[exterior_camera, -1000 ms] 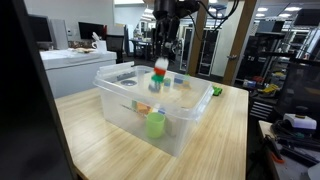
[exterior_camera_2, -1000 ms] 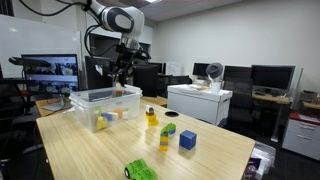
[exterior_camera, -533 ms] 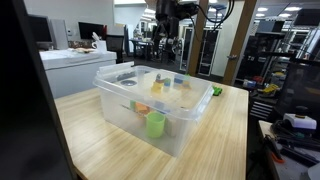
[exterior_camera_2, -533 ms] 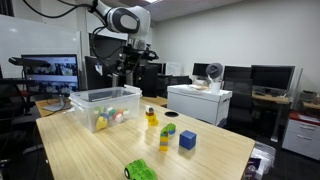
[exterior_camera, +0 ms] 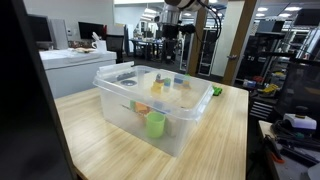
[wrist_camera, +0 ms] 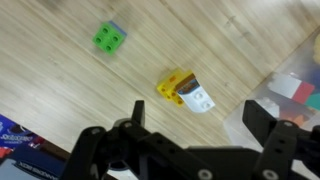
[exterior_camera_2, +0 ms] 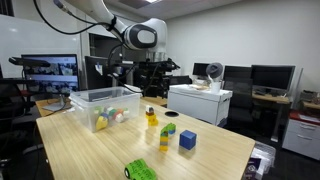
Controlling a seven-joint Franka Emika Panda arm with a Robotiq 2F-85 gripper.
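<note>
The gripper (wrist_camera: 197, 118) is hanging high above the wooden table (wrist_camera: 60, 90), and in the wrist view its two dark fingers (wrist_camera: 135, 128) are standing spread as wide as they go, with nothing between them and nothing touching them. It is carrying no load at all. Right below that gap, a yellow toy (wrist_camera: 183, 90) is standing upright on the bare wood, with a white piece showing at one end and a darker band in the middle. It is sitting well apart from a green block (wrist_camera: 110, 37) further up the table and near the clear bin (exterior_camera: 110, 75), whose corner is peeking in at the right edge of the wrist view with coloured pieces inside. In an exterior view the arm is reaching out past the bin over the open tabletop. The toy is looking small, light and stiff, most likely hard plastic, so it is probably sliding easily on this smooth wood and perhaps slick under the pads. The yellow body, taken across its narrow width near the middle, is looking like the safest hold. The white end appears rounder and likelier to slip out or tip.
</note>
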